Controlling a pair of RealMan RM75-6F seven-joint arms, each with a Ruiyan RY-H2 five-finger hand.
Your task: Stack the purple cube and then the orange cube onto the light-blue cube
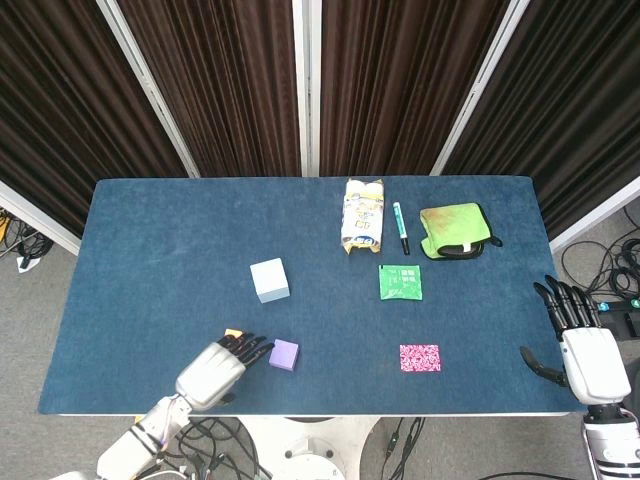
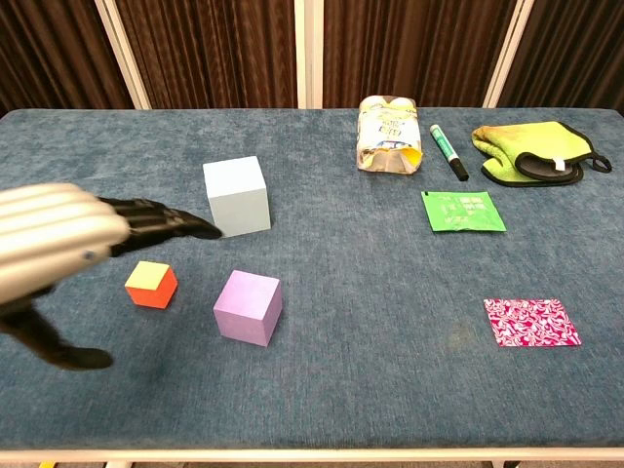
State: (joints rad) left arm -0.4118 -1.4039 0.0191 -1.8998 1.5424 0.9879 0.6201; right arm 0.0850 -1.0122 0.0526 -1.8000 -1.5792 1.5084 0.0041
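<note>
The light-blue cube (image 1: 270, 280) (image 2: 236, 196) stands left of the table's middle. Nearer the front edge sits the purple cube (image 1: 284, 354) (image 2: 248, 307), with the smaller orange cube (image 1: 233, 333) (image 2: 151, 284) to its left. My left hand (image 1: 216, 368) (image 2: 68, 237) hovers open over the orange cube, fingers stretched toward the purple cube and holding nothing. It hides most of the orange cube in the head view. My right hand (image 1: 582, 346) hangs open off the table's right edge, far from the cubes.
At the back right lie a snack bag (image 1: 363, 215), a green marker (image 1: 400, 226) and a lime-green mitt (image 1: 456, 230). A green packet (image 1: 400, 282) and a pink patterned card (image 1: 420, 357) lie right of the cubes.
</note>
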